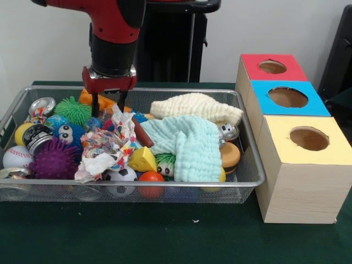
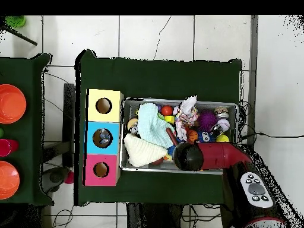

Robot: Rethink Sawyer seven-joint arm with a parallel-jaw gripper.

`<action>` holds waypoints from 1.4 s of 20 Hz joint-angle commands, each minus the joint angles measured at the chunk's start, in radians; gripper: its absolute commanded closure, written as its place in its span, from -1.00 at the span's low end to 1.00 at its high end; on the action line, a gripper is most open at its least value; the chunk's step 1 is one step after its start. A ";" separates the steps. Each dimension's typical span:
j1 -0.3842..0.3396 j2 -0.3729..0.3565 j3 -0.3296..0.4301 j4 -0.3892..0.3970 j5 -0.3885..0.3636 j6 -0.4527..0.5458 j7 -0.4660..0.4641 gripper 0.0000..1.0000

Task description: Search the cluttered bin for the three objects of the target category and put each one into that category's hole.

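No legible text or labels anywhere.

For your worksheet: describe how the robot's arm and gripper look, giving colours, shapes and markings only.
The arm is glossy red with a black cylindrical wrist section. Below it sits a red block-shaped gripper base with thin dark fingers. From overhead, a white oval panel with grey buttons shows on the arm.

— Where's the bin?
— The silver wire-mesh bin (image 1: 250,165) sits on the green table, heaped with clutter — no clear bottles show.
— And the hole?
— Round, open, atop the blue-faced box (image 1: 287,97), middle of three.
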 commanded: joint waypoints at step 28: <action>-0.106 0.138 0.079 0.071 0.096 -0.214 0.149 -1.00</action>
